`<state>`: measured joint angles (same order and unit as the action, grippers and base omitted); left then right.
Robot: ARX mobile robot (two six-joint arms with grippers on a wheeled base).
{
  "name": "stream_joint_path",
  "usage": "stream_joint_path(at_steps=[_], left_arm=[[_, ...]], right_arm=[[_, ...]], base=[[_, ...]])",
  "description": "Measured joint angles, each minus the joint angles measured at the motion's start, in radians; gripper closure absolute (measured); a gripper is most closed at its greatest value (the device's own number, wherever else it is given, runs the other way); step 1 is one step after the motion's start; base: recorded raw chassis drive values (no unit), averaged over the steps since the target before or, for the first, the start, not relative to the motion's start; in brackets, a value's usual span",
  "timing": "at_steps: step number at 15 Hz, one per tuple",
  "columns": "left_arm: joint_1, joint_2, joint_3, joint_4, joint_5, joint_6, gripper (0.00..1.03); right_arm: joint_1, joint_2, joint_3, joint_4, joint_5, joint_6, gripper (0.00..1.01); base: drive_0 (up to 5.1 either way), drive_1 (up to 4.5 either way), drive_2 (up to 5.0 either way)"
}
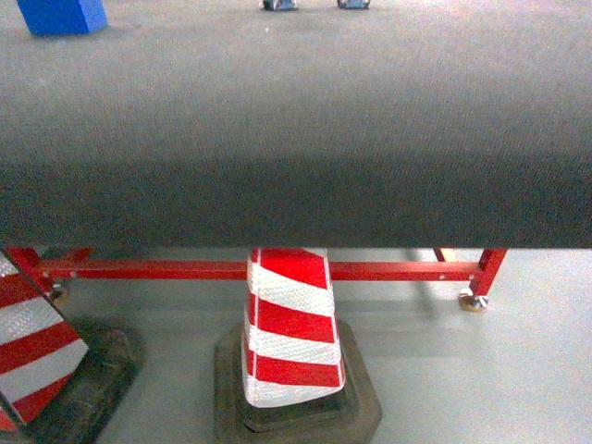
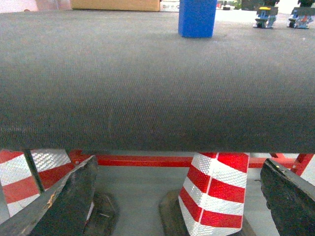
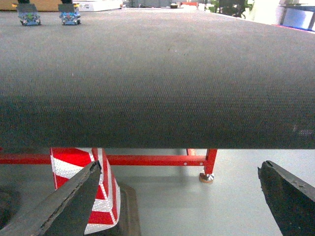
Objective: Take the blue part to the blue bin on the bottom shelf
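Wide dark grey fabric-covered table top point(image 1: 296, 120) fills most of every view, front edge rolled over and darker. Under it a red metal frame point(image 1: 185, 269) with a crossbar and a leg on a small round foot point(image 1: 474, 302), standing on a pale grey floor point(image 1: 518, 370).

Red-and-white striped traffic cone point(image 1: 289, 328) on a black rubber base sits just in front of the crossbar, centre of head view; second striped cone point(image 1: 28, 351) at lower left, cut off by the frame edge.

Blue part point(image 2: 197, 17) stands upright on the far side of the table top, left of centre in head view, a solid blue block shape, top cropped. Nothing touches it. Well right of it, two small blurred devices point(image 2: 283, 16) on the table top, short of the far edge. Tan cardboard box point(image 2: 115, 5) at far left in left wrist view.

Left gripper point(image 2: 179, 206): jaws spread wide, nothing between them, low in front of the table edge. Right gripper point(image 3: 182, 206): same, wide apart, holding nothing.

Blue bin partly visible at top right in right wrist view; bottom shelf not visible.
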<state>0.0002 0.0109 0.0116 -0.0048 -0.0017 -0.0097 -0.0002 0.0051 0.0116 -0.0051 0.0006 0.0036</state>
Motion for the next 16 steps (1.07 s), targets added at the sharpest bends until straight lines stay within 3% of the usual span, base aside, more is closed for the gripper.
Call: stream_joint_path(at_steps=[16], left_arm=[[0.000, 0.000, 0.000, 0.002, 0.001, 0.000, 0.05]], right_arm=[[0.000, 0.000, 0.000, 0.002, 0.000, -0.001, 0.03]], base=[[0.0, 0.00, 0.0]])
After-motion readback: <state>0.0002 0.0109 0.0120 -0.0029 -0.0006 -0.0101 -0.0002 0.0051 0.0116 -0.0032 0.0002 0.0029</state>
